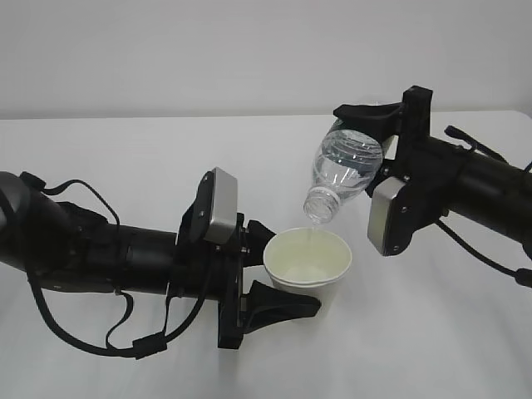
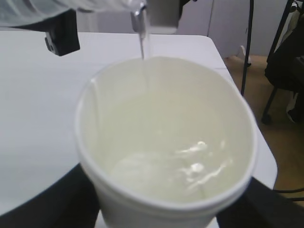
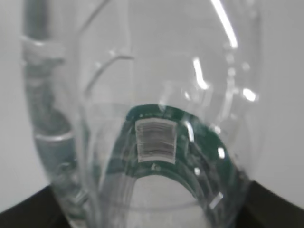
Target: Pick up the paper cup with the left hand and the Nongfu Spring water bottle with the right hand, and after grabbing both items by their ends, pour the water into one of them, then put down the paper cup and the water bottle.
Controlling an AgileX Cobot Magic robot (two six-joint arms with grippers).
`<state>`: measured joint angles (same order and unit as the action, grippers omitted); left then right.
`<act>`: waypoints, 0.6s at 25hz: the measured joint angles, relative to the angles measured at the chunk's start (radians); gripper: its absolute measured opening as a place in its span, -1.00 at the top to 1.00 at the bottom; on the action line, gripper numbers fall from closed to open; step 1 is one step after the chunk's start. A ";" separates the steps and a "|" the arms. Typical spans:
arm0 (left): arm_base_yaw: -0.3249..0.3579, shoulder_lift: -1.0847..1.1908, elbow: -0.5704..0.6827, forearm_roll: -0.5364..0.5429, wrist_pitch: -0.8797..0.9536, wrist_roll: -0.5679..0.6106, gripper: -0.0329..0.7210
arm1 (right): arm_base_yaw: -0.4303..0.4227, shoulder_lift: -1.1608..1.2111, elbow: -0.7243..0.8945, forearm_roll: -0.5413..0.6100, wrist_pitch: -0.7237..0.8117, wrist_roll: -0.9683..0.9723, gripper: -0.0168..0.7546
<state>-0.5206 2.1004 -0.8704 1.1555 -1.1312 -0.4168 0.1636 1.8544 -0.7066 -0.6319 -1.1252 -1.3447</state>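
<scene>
The white paper cup (image 1: 307, 259) stays upright just above the table, with my left gripper (image 1: 285, 270) shut on its lower body. In the left wrist view the cup (image 2: 166, 142) fills the frame, my black fingers (image 2: 42, 204) flanking its base. Above it, the clear Nongfu Spring water bottle (image 1: 345, 170) tilts neck-down toward the left, and my right gripper (image 1: 371, 145) is shut on its base end. A thin stream of water (image 1: 312, 234) falls from the neck into the cup, where water (image 2: 190, 166) pools. In the right wrist view the bottle (image 3: 156, 95) with its green label (image 3: 199, 152) hides most else.
The white table (image 1: 125, 158) spreads under both arms. Its right edge (image 2: 266, 152) shows in the left wrist view, with brown floor and dark chair legs (image 2: 280, 61) beyond. Black cables (image 1: 125, 332) hang under the left arm.
</scene>
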 joint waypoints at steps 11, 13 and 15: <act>0.000 0.000 0.000 -0.002 0.000 0.000 -0.37 | 0.000 0.000 0.000 0.000 0.000 0.113 -0.25; 0.000 0.000 0.000 -0.002 0.000 0.000 -0.37 | 0.000 0.000 0.000 0.000 0.000 0.139 -0.25; 0.000 0.000 0.000 -0.002 0.000 0.000 -0.37 | 0.000 0.000 0.000 0.002 0.000 0.165 -0.25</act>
<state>-0.5206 2.1004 -0.8704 1.1533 -1.1312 -0.4168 0.1636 1.8544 -0.7066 -0.6299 -1.1252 -1.1795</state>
